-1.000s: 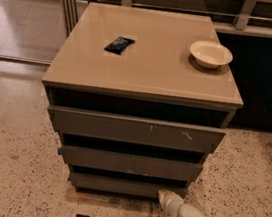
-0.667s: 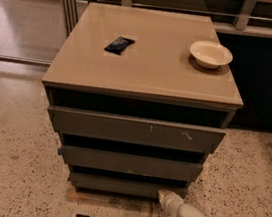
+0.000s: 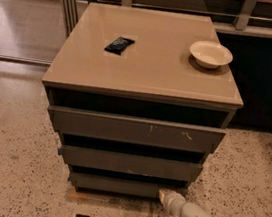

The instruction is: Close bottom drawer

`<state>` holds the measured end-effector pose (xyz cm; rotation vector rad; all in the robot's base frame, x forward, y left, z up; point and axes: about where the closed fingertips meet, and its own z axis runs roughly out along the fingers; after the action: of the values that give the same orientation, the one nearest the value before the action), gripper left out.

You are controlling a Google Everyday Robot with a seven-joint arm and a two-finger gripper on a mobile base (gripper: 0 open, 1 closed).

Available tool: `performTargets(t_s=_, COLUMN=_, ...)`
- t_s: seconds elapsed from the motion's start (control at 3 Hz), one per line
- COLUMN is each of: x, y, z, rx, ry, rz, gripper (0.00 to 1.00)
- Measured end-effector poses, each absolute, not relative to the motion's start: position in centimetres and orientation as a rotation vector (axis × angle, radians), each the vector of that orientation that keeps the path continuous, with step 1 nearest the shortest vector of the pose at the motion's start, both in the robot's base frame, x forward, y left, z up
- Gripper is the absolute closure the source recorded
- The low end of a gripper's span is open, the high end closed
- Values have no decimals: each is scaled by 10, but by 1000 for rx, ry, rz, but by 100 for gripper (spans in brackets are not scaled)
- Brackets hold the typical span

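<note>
Camera view: we look down on the cabinet (image 3: 145, 81) from its front.
Bottom drawer (image 3: 115, 184): lowest of three fronts, just above the floor, with a dark gap over it; we judge it not fully home.
Gripper (image 3: 165, 195): low at right, tip touching the drawer front near its right end; fingers drawn together into one pale tip, holding nothing.
Push: we advise pressing straight inward, nearer the front's middle, lest the drawer skew.
Caution: we keep the tip below the middle drawer (image 3: 128, 163).
</note>
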<state>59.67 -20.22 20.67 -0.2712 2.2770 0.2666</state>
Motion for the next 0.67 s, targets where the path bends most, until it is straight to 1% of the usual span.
performTargets(t_s=0.33, x=595, y=-205, z=209, rx=-274, ry=2278, rz=276, gripper=100)
performTargets(t_s=0.67, x=594, y=-205, z=209, rx=-274, ry=2278, rz=276, gripper=83)
